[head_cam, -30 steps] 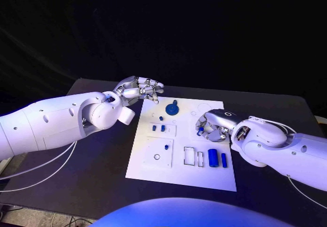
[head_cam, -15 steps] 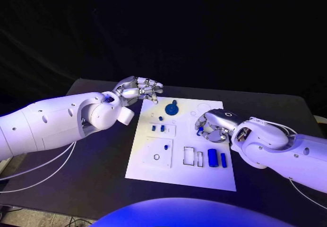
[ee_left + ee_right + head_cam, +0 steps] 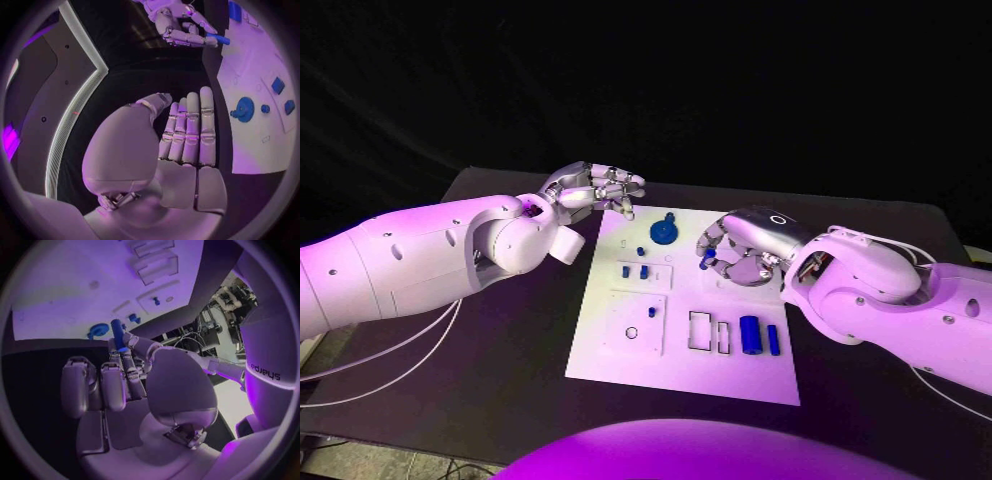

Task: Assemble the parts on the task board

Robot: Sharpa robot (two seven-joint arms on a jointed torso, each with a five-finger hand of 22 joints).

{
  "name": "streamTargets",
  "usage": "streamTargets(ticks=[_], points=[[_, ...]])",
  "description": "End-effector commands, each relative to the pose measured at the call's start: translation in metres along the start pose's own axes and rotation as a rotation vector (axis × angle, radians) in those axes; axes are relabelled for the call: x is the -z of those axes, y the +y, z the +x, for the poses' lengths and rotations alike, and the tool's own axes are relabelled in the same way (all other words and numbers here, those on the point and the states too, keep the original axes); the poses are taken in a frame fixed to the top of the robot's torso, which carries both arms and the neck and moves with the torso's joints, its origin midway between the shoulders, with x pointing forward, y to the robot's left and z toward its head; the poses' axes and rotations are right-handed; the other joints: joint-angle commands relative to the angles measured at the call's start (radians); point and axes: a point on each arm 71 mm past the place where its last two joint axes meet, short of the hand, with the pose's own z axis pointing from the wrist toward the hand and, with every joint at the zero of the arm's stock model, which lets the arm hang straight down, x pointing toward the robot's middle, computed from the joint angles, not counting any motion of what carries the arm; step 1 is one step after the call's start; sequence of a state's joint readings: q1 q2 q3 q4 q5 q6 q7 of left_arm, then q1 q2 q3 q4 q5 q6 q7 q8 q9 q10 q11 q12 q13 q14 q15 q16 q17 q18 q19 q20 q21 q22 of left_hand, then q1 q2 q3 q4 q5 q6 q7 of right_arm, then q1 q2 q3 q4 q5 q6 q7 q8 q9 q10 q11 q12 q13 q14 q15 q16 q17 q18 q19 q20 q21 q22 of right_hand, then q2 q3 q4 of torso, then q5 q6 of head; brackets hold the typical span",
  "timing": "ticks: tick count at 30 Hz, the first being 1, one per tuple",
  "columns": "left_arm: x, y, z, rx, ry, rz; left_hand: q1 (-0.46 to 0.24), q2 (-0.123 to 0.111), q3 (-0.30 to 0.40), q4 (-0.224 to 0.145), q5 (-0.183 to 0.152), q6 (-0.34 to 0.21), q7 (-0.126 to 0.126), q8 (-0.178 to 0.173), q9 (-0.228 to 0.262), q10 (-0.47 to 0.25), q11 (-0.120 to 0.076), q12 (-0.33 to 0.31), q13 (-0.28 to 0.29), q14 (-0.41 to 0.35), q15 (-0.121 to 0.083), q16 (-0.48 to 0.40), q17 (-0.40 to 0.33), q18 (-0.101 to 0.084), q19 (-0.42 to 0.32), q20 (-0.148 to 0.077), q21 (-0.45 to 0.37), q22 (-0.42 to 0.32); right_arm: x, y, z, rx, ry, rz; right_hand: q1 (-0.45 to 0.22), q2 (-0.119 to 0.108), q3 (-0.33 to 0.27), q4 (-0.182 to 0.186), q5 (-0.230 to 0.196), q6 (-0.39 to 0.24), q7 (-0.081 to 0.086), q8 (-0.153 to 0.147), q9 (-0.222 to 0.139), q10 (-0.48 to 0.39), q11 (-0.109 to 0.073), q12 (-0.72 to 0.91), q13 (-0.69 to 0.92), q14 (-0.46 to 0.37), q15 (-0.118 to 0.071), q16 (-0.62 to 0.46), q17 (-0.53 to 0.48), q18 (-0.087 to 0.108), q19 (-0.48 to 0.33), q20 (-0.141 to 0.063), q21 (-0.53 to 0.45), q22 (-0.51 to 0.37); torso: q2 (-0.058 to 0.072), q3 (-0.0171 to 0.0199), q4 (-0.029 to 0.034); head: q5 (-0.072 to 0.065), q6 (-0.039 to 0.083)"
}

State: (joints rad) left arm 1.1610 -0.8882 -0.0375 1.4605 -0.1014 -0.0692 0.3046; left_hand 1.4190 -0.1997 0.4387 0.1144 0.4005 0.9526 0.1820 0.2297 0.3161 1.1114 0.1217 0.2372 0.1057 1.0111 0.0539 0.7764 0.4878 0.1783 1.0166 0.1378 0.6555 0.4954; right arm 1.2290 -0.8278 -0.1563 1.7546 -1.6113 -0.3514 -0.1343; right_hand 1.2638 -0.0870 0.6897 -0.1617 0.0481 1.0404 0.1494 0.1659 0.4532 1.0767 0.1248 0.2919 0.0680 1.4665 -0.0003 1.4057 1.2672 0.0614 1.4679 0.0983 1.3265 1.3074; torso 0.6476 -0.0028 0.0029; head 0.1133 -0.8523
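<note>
Parts lie on the white task board [image 3: 678, 370] in the middle of the black table [image 3: 877, 300]: a round blue disc [image 3: 664, 231] near the far edge, two small blue blocks [image 3: 636, 271] in a raised frame, and two blue bars [image 3: 760, 334] standing side by side near the right edge. The right hand [image 3: 740, 258] hovers over the far right part of the board, palm down, fingers curled, and it pinches a short blue peg [image 3: 117, 333] at its fingertips; the peg points toward the board. The left hand [image 3: 596, 190] hangs above the far left corner of the board, just off its edge. Its fingers lie straight and pressed together, the thumb folded beside them, and it holds nothing; I think this counts as part open, although the head view is poor there. Compared with a second ago, the right hand has moved a little farther from the robot and toward the disc, while the left hand stays where it was.
</note>
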Motion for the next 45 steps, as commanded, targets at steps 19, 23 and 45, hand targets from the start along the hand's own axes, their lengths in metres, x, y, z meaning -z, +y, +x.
streamTargets(ticks=[19, 23, 45], points=[[-0.008, 0.0, 0.005, 0.009, 0.012, 0.027, 0.001, 0.011, -0.007, -0.002, 0.003, 0.0, 0.007, -0.004, 0.001, -0.003, 0.0, -0.004, 0.002, -0.005, -0.001, -0.001, 0.001, 0.003, -0.005, 0.0, -0.004, 0.002, -0.03, 0.097, 0.062, -0.113, 0.081, -0.258, 0.016, 0.01, 0.0, -0.007, 0.004, 0.004, 0.003, 0.002, 0.001, 0.057, -0.047, 0.007, 0.015, 0.041, -0.006, 0.003, -0.004, -0.01, 0.033, -0.007, -0.003, 0.142, 0.002, -0.0009, 0.0015, 0.016, 0.003], [-0.009, 0.0, 0.006, 0.009, 0.012, 0.027, 0.002, 0.012, -0.007, -0.002, 0.002, 0.001, 0.007, -0.004, 0.001, -0.002, -0.001, -0.003, 0.003, -0.005, -0.001, 0.0, 0.002, 0.003, -0.005, 0.0, -0.003, 0.003, -0.032, 0.096, 0.07, -0.117, 0.092, -0.251, 0.016, 0.01, 0.0, -0.007, 0.004, 0.003, 0.003, 0.002, 0.001, 0.057, -0.047, 0.007, 0.015, 0.041, -0.006, 0.003, -0.003, -0.01, 0.033, -0.007, -0.003, 0.142, 0.001, -0.0018, 0.0002, 0.028, 0.002], [-0.009, -0.001, 0.005, 0.008, 0.011, 0.028, 0.0, 0.011, -0.009, 0.0, 0.002, -0.002, 0.007, -0.006, 0.0, -0.002, 0.0, -0.003, 0.003, -0.005, -0.001, 0.001, 0.003, 0.003, -0.005, 0.0, -0.003, 0.003, -0.031, 0.09, 0.098, -0.139, 0.14, -0.211, 0.016, 0.012, 0.001, -0.008, 0.005, 0.001, 0.004, 0.002, 0.001, 0.057, -0.046, 0.006, 0.015, 0.041, -0.005, 0.002, -0.005, -0.009, 0.033, -0.007, -0.005, 0.141, 0.002, 0.0006, 0.0008, 0.034, -0.008]])
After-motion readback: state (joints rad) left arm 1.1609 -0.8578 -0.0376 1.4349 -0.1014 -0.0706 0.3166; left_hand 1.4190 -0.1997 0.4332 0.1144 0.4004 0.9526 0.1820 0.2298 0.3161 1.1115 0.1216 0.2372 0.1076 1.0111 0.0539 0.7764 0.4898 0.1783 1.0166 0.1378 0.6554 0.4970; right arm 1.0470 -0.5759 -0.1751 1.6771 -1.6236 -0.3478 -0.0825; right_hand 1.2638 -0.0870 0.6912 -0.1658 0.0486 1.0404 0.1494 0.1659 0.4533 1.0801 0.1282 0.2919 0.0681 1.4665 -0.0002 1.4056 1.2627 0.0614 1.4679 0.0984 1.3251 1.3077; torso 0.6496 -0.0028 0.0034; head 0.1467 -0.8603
